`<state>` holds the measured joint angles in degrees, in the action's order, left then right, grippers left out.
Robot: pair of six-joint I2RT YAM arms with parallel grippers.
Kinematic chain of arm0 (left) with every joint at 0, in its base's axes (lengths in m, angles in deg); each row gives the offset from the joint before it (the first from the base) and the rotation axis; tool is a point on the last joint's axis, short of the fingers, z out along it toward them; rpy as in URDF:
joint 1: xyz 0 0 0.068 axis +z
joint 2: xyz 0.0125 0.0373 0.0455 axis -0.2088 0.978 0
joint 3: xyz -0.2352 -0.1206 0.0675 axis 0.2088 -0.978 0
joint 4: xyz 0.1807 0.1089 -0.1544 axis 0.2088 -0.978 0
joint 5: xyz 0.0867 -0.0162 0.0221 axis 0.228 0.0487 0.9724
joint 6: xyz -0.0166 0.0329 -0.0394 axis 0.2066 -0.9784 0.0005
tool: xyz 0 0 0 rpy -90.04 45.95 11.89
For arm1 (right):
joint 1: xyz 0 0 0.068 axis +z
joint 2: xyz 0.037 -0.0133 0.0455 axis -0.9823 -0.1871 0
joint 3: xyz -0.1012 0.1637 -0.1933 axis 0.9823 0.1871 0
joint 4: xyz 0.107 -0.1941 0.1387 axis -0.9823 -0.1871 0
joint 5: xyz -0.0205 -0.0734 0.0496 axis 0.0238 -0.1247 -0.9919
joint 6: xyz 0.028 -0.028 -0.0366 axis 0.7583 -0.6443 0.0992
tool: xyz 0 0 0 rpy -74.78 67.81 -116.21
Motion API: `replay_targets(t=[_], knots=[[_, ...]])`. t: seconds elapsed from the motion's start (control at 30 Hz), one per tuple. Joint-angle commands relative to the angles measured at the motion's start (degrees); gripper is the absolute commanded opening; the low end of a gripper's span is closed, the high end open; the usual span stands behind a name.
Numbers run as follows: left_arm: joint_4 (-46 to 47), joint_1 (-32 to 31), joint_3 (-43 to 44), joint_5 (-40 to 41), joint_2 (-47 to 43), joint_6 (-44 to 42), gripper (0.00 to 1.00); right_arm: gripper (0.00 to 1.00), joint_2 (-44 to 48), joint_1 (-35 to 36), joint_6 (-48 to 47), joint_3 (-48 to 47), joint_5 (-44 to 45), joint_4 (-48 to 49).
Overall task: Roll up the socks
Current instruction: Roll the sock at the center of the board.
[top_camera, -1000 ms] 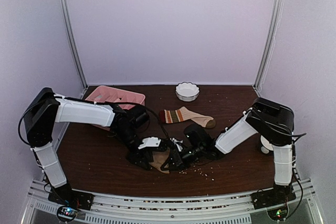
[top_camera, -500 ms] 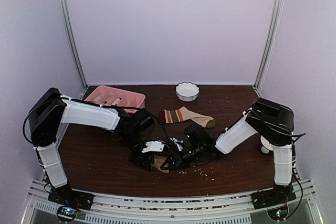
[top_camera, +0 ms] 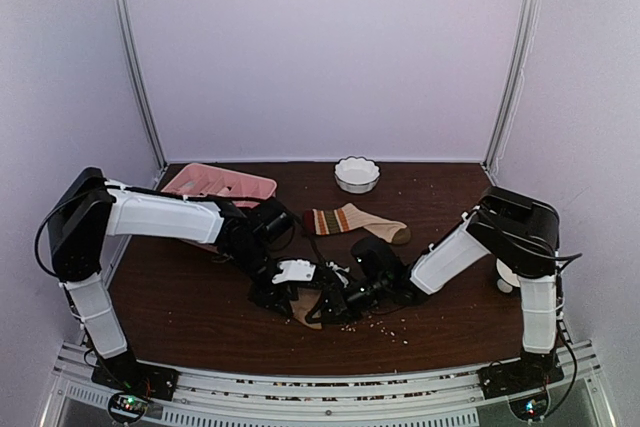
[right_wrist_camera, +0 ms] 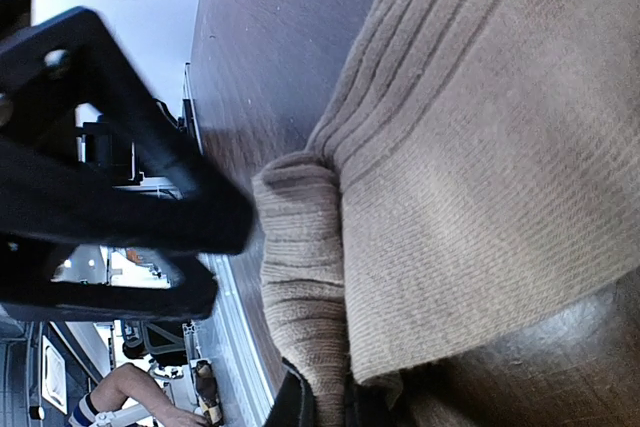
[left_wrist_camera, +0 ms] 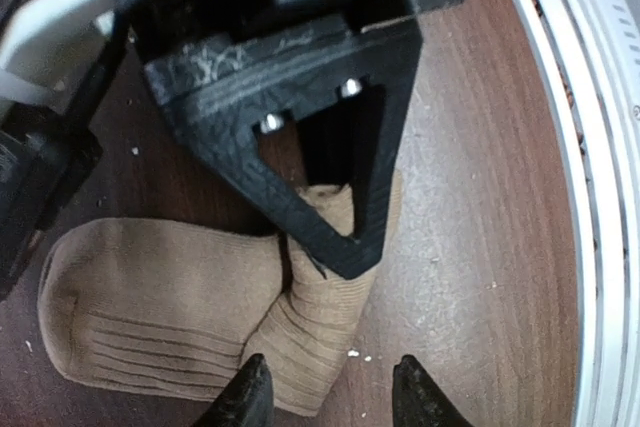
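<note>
Nearest the table's (top_camera: pixel 170 312) front edge, the tan sock (left_wrist_camera: pixel 150 307) lies crumpled between the two arms and is the centre of the work. The right gripper (right_wrist_camera: pixel 322 405), reaching in from the sock's right side, is clamped shut on a raised fold of the knit. The left gripper (left_wrist_camera: pixel 330 399) comes in from the sock's left with its jaws parted, gripping nothing. Its fingertips (left_wrist_camera: pixel 250 395) straddle the short ribbed end that sticks out from the pinched fold. Seen from the left wrist, the sock is bent in two at that fold. The longer part runs away sideways, and the shorter part points straight toward the left fingers, so its long axis lines up with the gap between them. The left arm looks the better placed to take that loose end. Any rolling seems to depend on those jaws closing on the end while the right holds the fold. The overhead view hides most of the sock under the two wrists, so how far any roll has gone cannot be told. Beyond the tan sock and well apart from it, the striped sock (top_camera: pixel 352 220) lies flat and unrolled, with no gripper on it. Farther back again sit the white bowl (top_camera: pixel 357 175) and, to the tan sock's far left, the pink tray (top_camera: pixel 222 185).
</note>
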<state>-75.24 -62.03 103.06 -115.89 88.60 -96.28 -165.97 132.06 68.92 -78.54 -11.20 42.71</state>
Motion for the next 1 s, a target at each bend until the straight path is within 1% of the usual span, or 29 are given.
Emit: replay_targets(t=[0.0,0.1,0.23,0.27,0.33,0.43,0.47,0.5,0.53,0.57,0.6,0.63,0.73,0.77,0.8,0.83,0.87,0.97], knots=[[2.55,-0.28,1.31,3.15,3.59,-0.06,0.43,0.00,-5.33,-0.46,0.40,3.56,6.60,-7.95],[3.19,-0.28,1.44,4.34,4.77,0.16,0.42,0.00,-5.21,-0.45,0.45,3.79,6.61,-7.72],[4.06,-0.28,1.24,5.60,5.75,0.38,0.38,0.00,-5.20,-0.38,0.55,3.60,6.45,-7.53],[4.09,-0.30,1.22,5.56,6.01,0.30,0.35,0.00,-5.13,-0.44,0.62,3.51,6.36,-7.51],[3.66,-0.25,1.30,5.41,6.62,0.12,0.27,0.00,-4.98,-0.42,0.83,3.57,6.34,-7.13],[2.32,-0.34,1.54,5.01,7.57,-0.52,0.07,0.00,-4.17,-0.44,1.10,4.08,7.56,-6.27],[1.79,-0.30,1.63,4.72,7.92,-0.81,0.02,0.01,-3.63,-0.45,0.89,4.27,8.61,-6.51],[1.21,-0.24,1.89,4.41,8.32,-0.91,0.00,0.07,-2.80,-0.34,0.45,4.59,10.12,-6.52],[0.60,-0.21,2.38,3.80,8.73,-0.82,0.00,0.24,-1.86,-0.31,-0.25,5.04,11.79,-6.20],[-0.15,-0.09,3.03,3.14,9.26,-0.54,0.00,0.36,-0.04,-0.24,-1.37,5.51,13.90,-5.96],[-0.97,0.15,3.78,2.45,9.91,-0.25,0.00,0.44,1.42,-0.21,-2.55,6.12,15.64,-6.06],[-1.96,0.54,4.76,1.26,10.65,0.02,0.00,0.47,2.96,-0.19,-4.20,6.63,17.48,-6.57],[-5.17,2.95,7.75,-2.84,13.09,1.19,0.00,0.51,7.97,0.01,-9.67,8.83,23.80,-8.36],[-6.18,3.75,8.68,-4.26,13.99,1.54,0.00,0.56,9.54,-0.01,-11.12,10.13,25.74,-8.71],[-7.18,4.53,9.62,-5.85,14.77,1.75,0.00,0.68,11.08,0.03,-12.76,11.19,27.51,-8.90],[-8.00,5.18,10.38,-7.09,15.39,1.97,0.00,0.92,12.60,0.05,-14.09,12.28,29.30,-8.96],[-8.58,5.81,10.86,-8.44,16.04,2.27,0.00,0.99,13.90,0.07,-15.38,13.42,31.49,-9.08],[-10.70,7.39,12.29,-12.31,17.51,2.32,0.00,0.99,18.25,0.54,-18.94,17.20,38.30,-8.75]])
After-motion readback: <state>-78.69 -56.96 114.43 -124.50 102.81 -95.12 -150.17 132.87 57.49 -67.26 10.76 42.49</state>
